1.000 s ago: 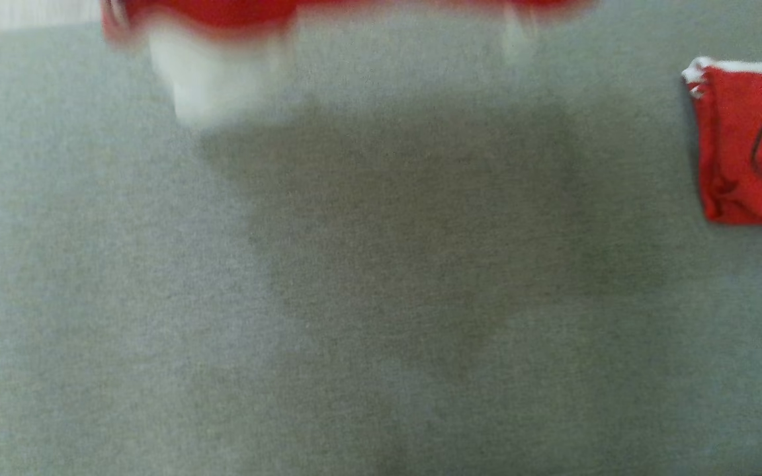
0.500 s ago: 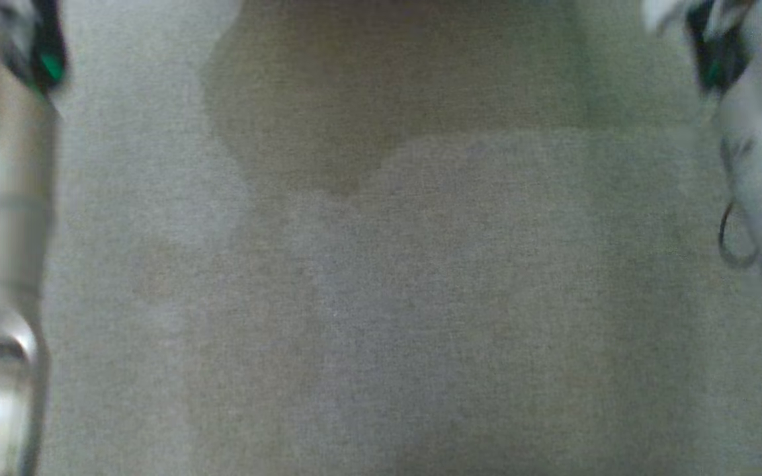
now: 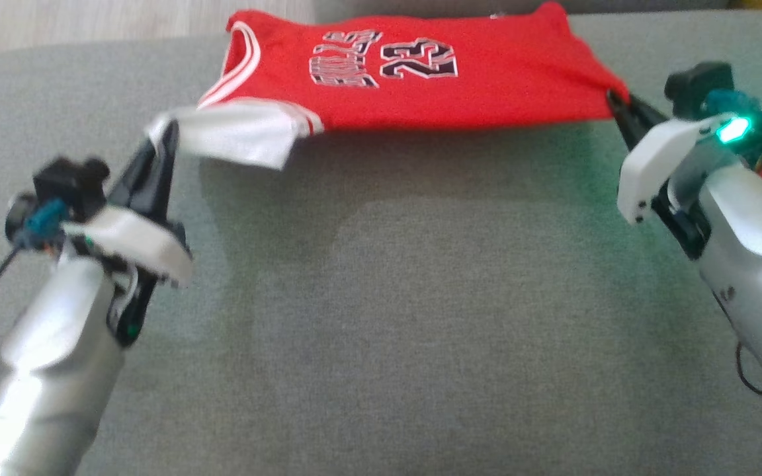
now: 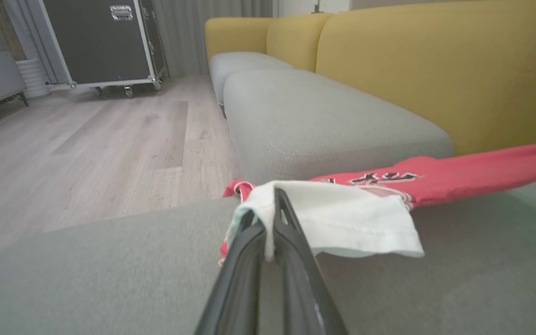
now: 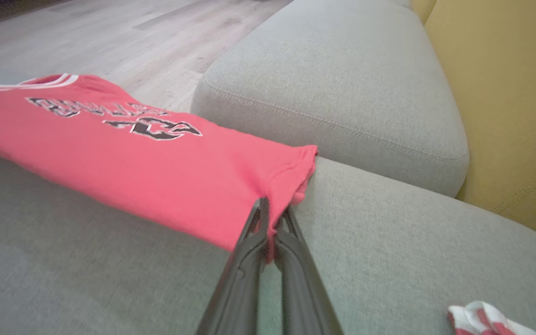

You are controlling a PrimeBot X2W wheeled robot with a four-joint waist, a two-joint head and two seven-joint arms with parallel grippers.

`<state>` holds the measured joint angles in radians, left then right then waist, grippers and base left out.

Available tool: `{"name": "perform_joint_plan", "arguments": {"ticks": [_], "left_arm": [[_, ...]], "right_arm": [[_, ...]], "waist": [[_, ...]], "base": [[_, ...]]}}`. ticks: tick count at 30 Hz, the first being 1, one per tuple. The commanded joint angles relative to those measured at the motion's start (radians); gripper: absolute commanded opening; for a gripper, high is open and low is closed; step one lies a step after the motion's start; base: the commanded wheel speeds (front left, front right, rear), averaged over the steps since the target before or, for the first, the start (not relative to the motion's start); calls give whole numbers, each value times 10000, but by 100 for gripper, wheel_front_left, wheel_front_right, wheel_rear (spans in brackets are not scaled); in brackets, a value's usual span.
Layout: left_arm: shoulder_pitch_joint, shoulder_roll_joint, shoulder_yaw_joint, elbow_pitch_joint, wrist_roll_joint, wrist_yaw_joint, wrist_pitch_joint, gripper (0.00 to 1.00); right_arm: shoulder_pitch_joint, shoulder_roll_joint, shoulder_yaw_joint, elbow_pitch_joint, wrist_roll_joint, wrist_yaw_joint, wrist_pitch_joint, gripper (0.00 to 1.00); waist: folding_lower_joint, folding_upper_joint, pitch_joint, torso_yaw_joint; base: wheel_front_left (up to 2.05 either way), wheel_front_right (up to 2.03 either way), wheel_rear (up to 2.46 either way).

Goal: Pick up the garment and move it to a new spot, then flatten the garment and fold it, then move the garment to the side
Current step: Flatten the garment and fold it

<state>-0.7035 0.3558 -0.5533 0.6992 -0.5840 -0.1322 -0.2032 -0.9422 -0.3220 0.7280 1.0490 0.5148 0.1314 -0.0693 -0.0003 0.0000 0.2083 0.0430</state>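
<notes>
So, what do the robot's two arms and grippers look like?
The left arm and right arm are silver-grey with white wrist covers. The left gripper and right gripper have long black fingers. A green light glows on the right wrist.

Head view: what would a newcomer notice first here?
A red jersey numbered 23, stretched across the grey sofa cushion at the top of the view. The left fingers pinch its white corner at left, and the right fingers pinch its red hem corner at right.
</notes>
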Motion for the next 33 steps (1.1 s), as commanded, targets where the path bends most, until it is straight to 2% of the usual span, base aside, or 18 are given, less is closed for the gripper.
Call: {"name": "perform_joint_plan", "arguments": {"ticks": [1, 7, 9, 18, 22, 28, 33], "left_arm": [[-42, 675, 185, -532, -162, 18, 157, 0], [1382, 1590, -429, -2196, -1256, 17, 1463, 0], [1603, 1722, -486, -2494, -1529, 17, 1710, 0], [3235, 3083, -850, -4908, -3016, 16, 3352, 0], [3833, 3521, -825, -5763, -3505, 130, 3877, 0], [4520, 4081, -840, -6864, -4134, 268, 4569, 0], [4774, 4298, -784, -7414, -4382, 441, 4769, 0]], "right_arm": [[132, -307, 350, -464, 334, -7, 143, 0], [773, -1231, 1663, -1404, 1579, -7, 815, 0], [882, -1337, 1822, -1522, 1774, -7, 910, 0], [1748, -2237, 3073, -2690, 3485, -7, 1837, 0], [2202, -2536, 3117, -3295, 4824, -7, 2507, 0], [2634, -3318, 3542, -4295, 5753, -7, 3284, 0], [2816, -3635, 3557, -4800, 6269, -7, 3461, 0]], "waist": [[3, 0, -285, -54], [3, 0, -987, -117], [3, 0, -1105, -121], [3, 0, -2061, -274], [3, 0, -2325, -318], [3, 0, -2481, -313], [3, 0, -2512, -310]], "base": [[0, 0, 0], [0, 0, 0], [0, 0, 0], [0, 0, 0], [0, 0, 0], [0, 0, 0], [0, 0, 0]]}}
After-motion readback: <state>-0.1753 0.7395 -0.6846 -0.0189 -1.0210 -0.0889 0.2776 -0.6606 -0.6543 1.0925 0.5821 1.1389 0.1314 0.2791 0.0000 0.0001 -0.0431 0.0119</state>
